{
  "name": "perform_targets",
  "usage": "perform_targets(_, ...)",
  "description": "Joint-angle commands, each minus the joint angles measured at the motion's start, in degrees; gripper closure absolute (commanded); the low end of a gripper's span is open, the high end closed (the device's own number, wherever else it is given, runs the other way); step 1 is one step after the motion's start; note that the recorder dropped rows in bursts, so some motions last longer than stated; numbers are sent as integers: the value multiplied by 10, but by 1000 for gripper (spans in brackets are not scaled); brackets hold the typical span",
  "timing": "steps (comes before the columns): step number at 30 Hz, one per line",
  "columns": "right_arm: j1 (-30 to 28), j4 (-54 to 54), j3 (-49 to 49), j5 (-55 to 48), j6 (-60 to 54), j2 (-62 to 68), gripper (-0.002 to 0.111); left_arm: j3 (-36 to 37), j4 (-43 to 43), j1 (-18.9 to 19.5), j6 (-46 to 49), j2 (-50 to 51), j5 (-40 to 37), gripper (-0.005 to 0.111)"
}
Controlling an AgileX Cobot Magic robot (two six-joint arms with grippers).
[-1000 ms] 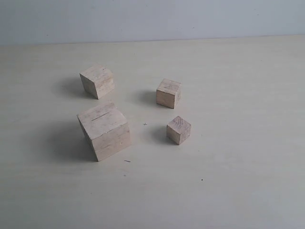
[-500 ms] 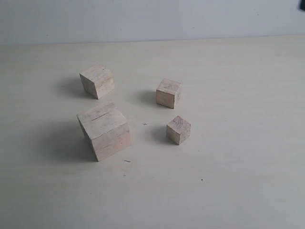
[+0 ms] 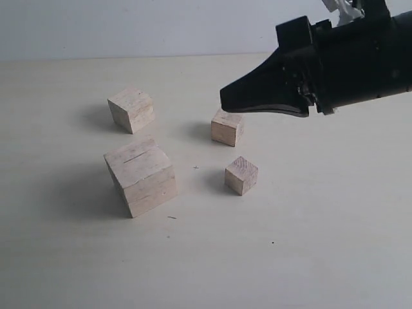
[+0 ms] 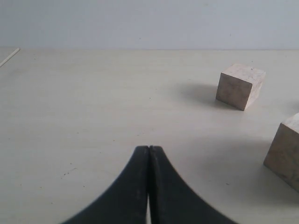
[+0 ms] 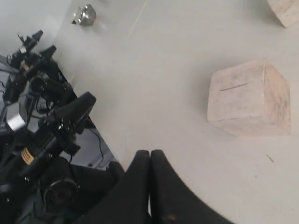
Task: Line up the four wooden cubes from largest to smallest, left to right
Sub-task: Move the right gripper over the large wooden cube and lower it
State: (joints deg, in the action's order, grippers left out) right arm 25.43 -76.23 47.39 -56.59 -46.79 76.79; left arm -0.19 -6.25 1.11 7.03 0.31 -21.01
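Your right claw (image 3: 225,100) and left claw (image 4: 148,150) are shut, holding nothing. The biggest cube (image 3: 141,176) looks hard and light; squeeze its flat sides.

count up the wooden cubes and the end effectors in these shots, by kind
wooden cubes: 4 (largest cube, second cube, third cube, smallest cube)
end effectors: 2 (left end effector, right end effector, both shut and empty)
total: 6
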Motion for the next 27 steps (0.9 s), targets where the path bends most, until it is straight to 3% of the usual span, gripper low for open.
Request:
perform_targets(1,3,-57,6,20,-6,20,108,2,2,1,2,-3,5,107)
perform_targets(6,6,-67,6,24,-55,27,108,2,2,1,2,-3,5,107)
perform_targets(10,52,-40,6,36,-107,28,108,2,2,1,2,-3,5,107)
perform_targets(17,182,112,7,246,-58,28,108,2,2,1,2,-3,5,107)
perform_targets(19,228,173,21,308,-19,30,103,2,2,1,2,-3,5,107)
perform_targets(21,263,179,43,326,-2,36,89,2,2,1,2,-3,5,107)
perform_targets(23,287,184,67,328,-15,59,62,2,2,1,2,-3,5,107)
perform_targets(24,292,184,78,325,-32,79,38,2,2,1,2,-3,5,107)
perform_targets(26,292,184,87,341,-31,112,5,2,2,1,2,-3,5,107)
perform_targets(27,292,184,87,357,-31,127,4,2,2,1,2,-3,5,107)
